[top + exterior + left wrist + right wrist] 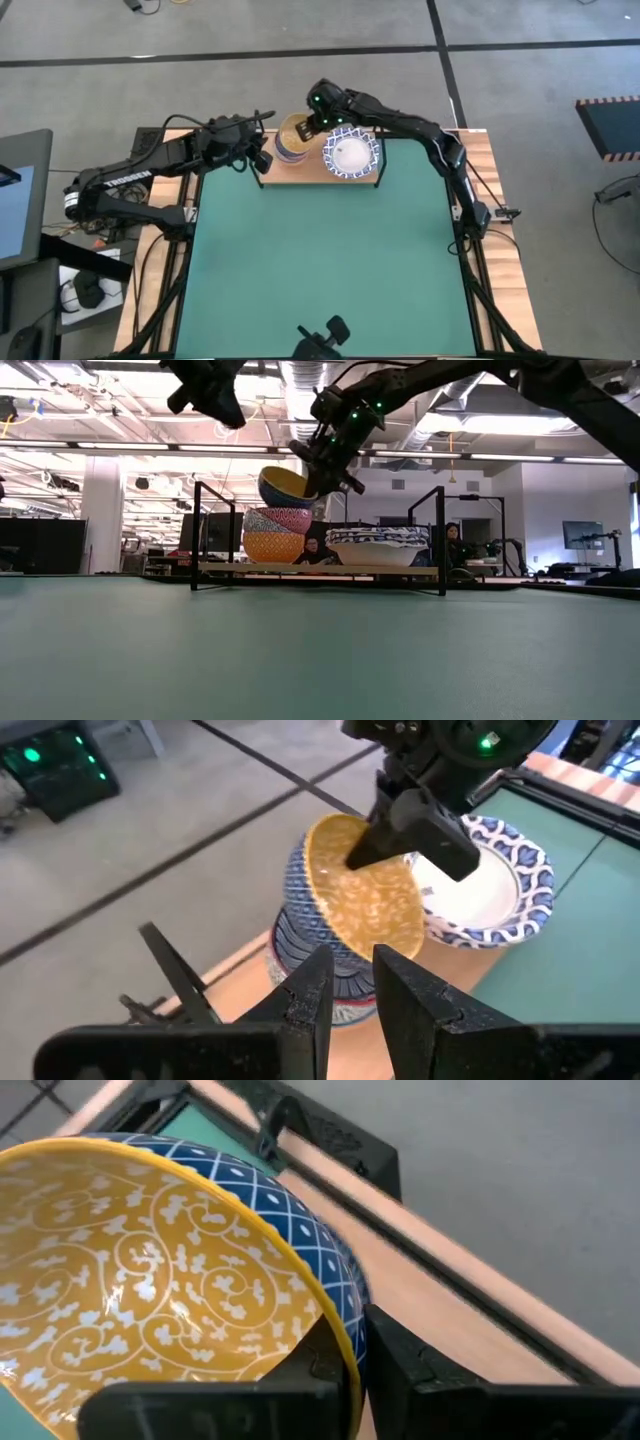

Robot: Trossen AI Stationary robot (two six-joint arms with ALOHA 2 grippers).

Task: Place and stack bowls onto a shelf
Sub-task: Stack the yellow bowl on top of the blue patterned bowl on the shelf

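My right gripper [322, 122] is shut on a bowl [285, 485] that is golden-yellow inside and has a blue lattice outside. It holds the bowl tilted over the stack of small bowls [277, 532] at the left end of the shelf [300, 568]. The wide white bowls with blue lattice rims [350, 153] sit stacked on the board to the right of that stack. My left gripper [262, 158] hovers by the shelf's left end. Its fingers [310, 990] are a narrow gap apart and hold nothing. My right gripper [355, 1365] pinches the yellow bowl's rim [340, 1335], one finger inside the bowl and one outside on the blue lattice wall. It comes from the table's right and above. The bowl is tilted directly over the small stack; whether it touches the stack, I cannot tell.
The shelf stands on a black wire frame [196, 535] at the far edge of the green mat [320, 260], which stretches toward the near side. The wooden table border [488, 170] runs along both sides. People sit in the room beyond the shelf [452, 545].
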